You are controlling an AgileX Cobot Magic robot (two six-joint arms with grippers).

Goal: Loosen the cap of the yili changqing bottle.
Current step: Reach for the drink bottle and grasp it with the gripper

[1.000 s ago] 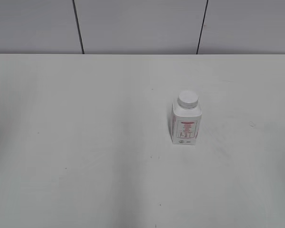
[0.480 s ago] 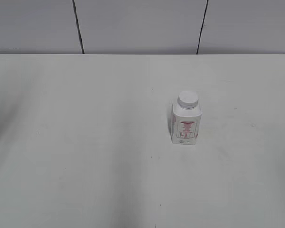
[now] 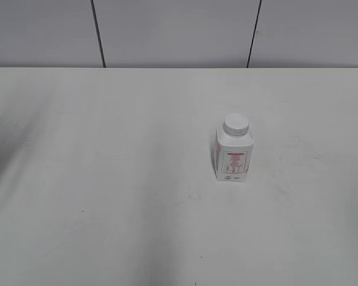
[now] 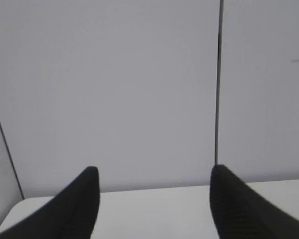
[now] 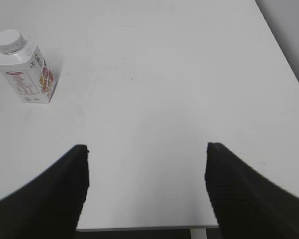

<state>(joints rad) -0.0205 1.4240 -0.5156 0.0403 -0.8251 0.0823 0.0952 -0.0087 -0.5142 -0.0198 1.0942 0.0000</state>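
My desk (image 3: 107, 208) is wide and white. Its far edge runs straight along a grey wall (image 3: 179, 30) with two thin dark lines down it. In my right wrist view I see the desk's right edge slanting away, and its near edge runs across the bottom, between my fingers.

The yili changqing bottle (image 3: 233, 156) stands on the desk, a bit right of the middle. It is upright. Its long way goes straight up and down, and its neck points up. The cap (image 3: 235, 124) sits on top, round and white. The side with red print faces the front camera. There is bare desk all around the bottle, with lots of room on its left, in front and behind.

My right gripper (image 5: 147, 149) is up above the desk, looking down at a slant. Its two dark fingers (image 5: 50, 194) are spread wide apart and hold nothing. In this view the bottle (image 5: 25, 69) is far off in the top left corner, well apart from my fingers, and it leans only because my camera is tilted. Its cap (image 5: 9, 41) is at the top left.

My left gripper (image 4: 152, 172) faces the grey wall, over the back of the desk. Its two fingers (image 4: 74, 209) are wide apart too, with nothing between them.
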